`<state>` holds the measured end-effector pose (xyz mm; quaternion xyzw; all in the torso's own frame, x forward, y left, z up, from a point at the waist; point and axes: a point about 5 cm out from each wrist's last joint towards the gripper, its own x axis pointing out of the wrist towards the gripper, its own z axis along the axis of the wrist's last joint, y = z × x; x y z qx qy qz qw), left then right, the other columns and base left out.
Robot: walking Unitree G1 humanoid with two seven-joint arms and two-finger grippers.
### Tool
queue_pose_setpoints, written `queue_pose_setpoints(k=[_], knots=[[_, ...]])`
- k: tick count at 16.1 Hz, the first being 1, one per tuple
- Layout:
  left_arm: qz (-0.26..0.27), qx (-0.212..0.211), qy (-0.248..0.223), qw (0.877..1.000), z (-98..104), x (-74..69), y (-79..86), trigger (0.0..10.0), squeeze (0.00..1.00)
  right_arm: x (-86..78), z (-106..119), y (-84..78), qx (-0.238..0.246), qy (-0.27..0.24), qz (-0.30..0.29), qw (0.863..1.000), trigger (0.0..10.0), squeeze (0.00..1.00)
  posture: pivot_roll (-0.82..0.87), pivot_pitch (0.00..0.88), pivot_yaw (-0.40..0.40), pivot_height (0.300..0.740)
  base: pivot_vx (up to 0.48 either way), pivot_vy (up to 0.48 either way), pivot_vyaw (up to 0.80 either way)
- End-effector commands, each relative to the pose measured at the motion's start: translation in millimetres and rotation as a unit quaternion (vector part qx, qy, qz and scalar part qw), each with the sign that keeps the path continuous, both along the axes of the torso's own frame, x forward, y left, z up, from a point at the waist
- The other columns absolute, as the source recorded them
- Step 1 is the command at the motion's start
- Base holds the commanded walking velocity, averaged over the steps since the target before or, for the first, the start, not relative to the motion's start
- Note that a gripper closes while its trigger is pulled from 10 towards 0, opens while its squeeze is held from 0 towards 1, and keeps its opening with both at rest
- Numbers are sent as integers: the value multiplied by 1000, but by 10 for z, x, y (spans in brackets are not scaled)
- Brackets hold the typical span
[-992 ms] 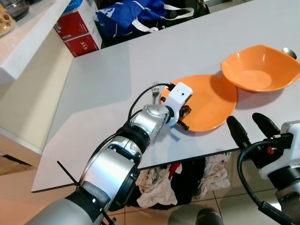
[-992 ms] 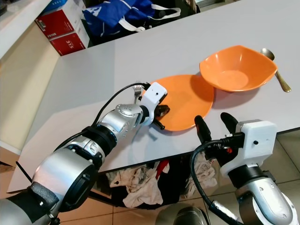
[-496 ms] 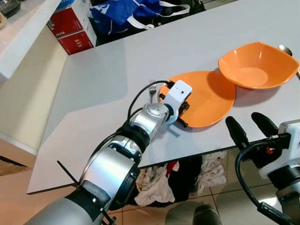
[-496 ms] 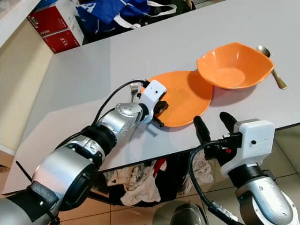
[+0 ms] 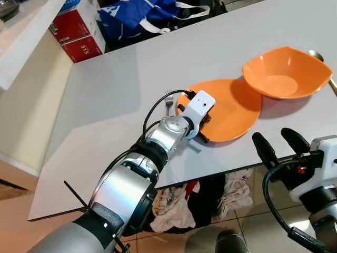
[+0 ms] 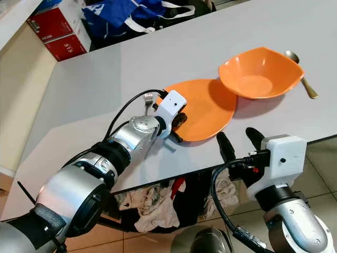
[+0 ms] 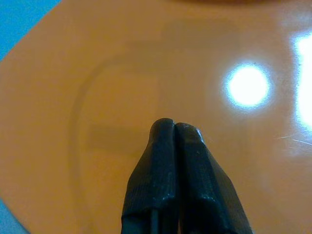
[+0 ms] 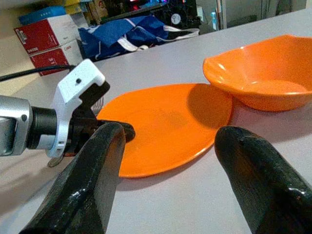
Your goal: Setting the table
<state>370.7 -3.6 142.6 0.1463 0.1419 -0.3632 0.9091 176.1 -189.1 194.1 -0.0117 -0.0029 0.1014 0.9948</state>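
Nearest to me, my right gripper [image 6: 238,141] hangs off the near edge of the table [image 5: 105,100], fingers spread wide with nothing between them; I judge it is parked there, on the near side of the plate [image 5: 231,113], so it stays out of the working arm's way. Its wrist view looks across the tabletop at that plate and at the left arm's white wrist housing beside it. Next out, my left gripper [image 7: 174,127] sits low over the plate's near-left rim, and in its own wrist view the two black fingers [image 7: 157,180] are pressed tight together over bare orange, holding nothing that I can see. A fork [image 5: 168,99] lies on the table just to the left of the plate, its tines pointing away from me and its handle hidden behind the wrist, so I cannot tell whether the gripper touches it. That spot suits a place setting, so I judge the fork is about where it belongs. Just beyond the plate on the right, an orange bowl [image 5: 284,73] stands upright, its rim overlapping the plate's far-right edge. A spoon [image 6: 300,80] lies to the right of the bowl. Past the table's far edge I see a blue bag [image 5: 142,13] and red boxes [image 5: 76,34].
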Motion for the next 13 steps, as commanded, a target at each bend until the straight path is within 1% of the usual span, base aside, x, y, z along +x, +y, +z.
queue_pose_setpoints(k=[1, 2, 4, 6, 8, 9, 11, 12, 13], knots=[[4, -12, -11, 1000, 68, 27, -7, 10000, 0, 6, -25, 34, 1, 5, 13, 1000, 10000, 0, -485, 98, 279, 736, 0, 0, 0], [8, -41, -22, 999, 180, 61, -23, 10000, 0, 12, -30, 35, 1, 5, 14, 1000, 10000, 0, -483, 94, 278, 736, 0, 0, 0], [17, -71, -35, 997, 330, 113, -18, 10000, 0, 23, -56, 34, 2, 7, 16, 1000, 10000, 0, -471, 83, 272, 736, 0, 0, 0], [-4, -93, -14, 996, 349, 98, -42, 10000, 0, 49, -137, 57, 4, 20, 29, 999, 10000, 0, -444, 66, 257, 736, 0, 0, 0], [-4, -98, -15, 995, 343, 102, -12, 10000, 0, 97, -188, 67, 6, 26, 37, 999, 10000, 0, -412, 51, 240, 736, 0, 0, 0], [12, -121, -25, 992, 387, 135, 66, 10000, 0, 170, -235, 73, 10, 29, 43, 999, 10000, 0, -376, 36, 223, 736, 0, 0, 0], [32, -143, -37, 989, 429, 165, 141, 10000, 0, 228, -267, 76, 12, 27, 47, 998, 10000, 0, -353, 27, 214, 736, 0, 0, 0], [62, -170, -60, 982, 464, 188, 295, 10000, 0, 340, -309, 55, 13, 18, 35, 999, 10000, 0, -299, 11, 186, 736, 0, 0, 0], [104, -180, -113, 972, 485, 163, 562, 10000, 0, 480, -373, 38, 6, 8, 26, 1000, 10000, 0, -260, 3, 165, 736, 0, 0, 0]])
